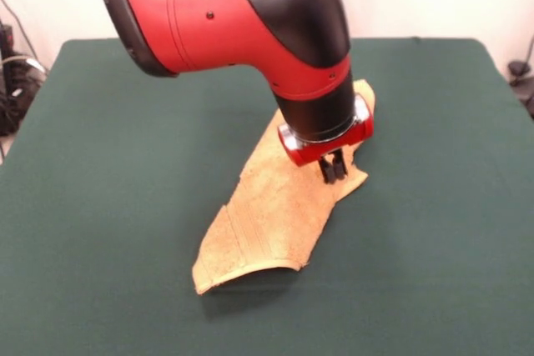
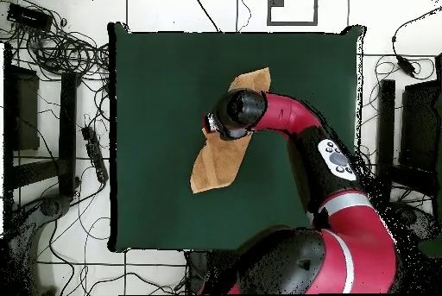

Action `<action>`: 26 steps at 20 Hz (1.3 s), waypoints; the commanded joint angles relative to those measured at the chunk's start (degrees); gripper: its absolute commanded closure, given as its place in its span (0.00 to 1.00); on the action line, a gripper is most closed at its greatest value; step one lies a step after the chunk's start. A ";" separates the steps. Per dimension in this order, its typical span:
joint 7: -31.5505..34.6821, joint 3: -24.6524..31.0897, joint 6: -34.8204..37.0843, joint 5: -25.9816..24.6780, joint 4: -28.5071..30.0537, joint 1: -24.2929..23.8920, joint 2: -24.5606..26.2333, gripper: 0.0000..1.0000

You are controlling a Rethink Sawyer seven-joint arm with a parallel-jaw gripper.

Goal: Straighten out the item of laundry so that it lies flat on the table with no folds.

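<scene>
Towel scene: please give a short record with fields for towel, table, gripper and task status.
towel: orange-tan towel, folded into a long narrow strip lying diagonally, near end arched up
table: dark green table, towel near its middle
gripper: gripper fingers close together, at the towel's edge; a grip cannot be confirmed
task status: not flat yet, folds remain

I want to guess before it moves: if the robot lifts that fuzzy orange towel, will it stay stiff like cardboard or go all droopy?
Probably droopy. The towel already bends and humps up at its near edge instead of lying flat on the table, so it looks soft. It seems thin and light, so it would likely sag below the gripper and drag rather than slide as one piece.
</scene>
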 commanded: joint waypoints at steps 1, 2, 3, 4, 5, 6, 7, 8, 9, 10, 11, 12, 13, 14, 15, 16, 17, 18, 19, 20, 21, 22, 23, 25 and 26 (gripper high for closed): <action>-1.81 7.17 -0.64 1.04 6.22 1.13 -1.13 1.00; -1.92 7.31 -1.16 0.84 6.17 1.03 -0.82 1.00; -2.00 7.42 -0.94 0.87 5.46 1.23 -0.48 1.00; -2.06 7.52 -1.30 0.74 5.36 1.17 -0.16 1.00; -2.00 7.63 -1.42 0.70 5.16 1.21 -0.01 1.00; -1.95 7.74 -1.54 0.65 4.96 1.24 0.15 1.00; -1.92 7.86 -1.41 0.66 4.48 1.34 0.33 1.00; -1.93 8.17 -2.16 0.55 4.59 1.13 0.47 1.00; -1.88 8.47 -2.75 0.49 4.56 1.03 0.58 1.00; -1.91 8.86 -3.66 0.42 4.67 0.82 0.70 1.00; -1.94 9.24 -4.57 0.36 4.78 0.60 0.82 1.00; -1.99 9.61 -5.65 0.21 5.02 0.35 0.94 1.00; -1.90 9.59 -5.90 0.04 5.09 0.34 0.98 1.00; -1.81 9.58 -6.16 -0.13 5.16 0.33 1.01 1.00; -1.79 9.65 -6.41 -0.23 5.01 0.33 1.21 1.00; -1.79 9.53 -6.49 -0.42 4.79 0.42 1.43 1.00; -1.79 9.42 -6.58 -0.61 4.57 0.51 1.65 1.00; -1.78 9.02 -6.42 -0.90 4.21 0.71 1.98 1.00; -1.74 8.70 -5.79 -0.97 3.61 1.05 2.22 1.00; -1.94 8.37 -5.09 -1.07 3.24 1.19 2.51 1.00; -1.95 8.18 -4.68 -1.10 2.86 1.42 2.67 1.00; -2.00 7.89 -4.07 -1.19 2.62 1.57 2.81 1.00; -2.06 7.60 -3.47 -1.28 2.38 1.73 2.95 1.00; -1.93 6.76 -1.56 -1.48 1.90 2.25 3.12 1.00; -1.85 5.94 0.50 -1.64 1.52 2.73 3.16 1.00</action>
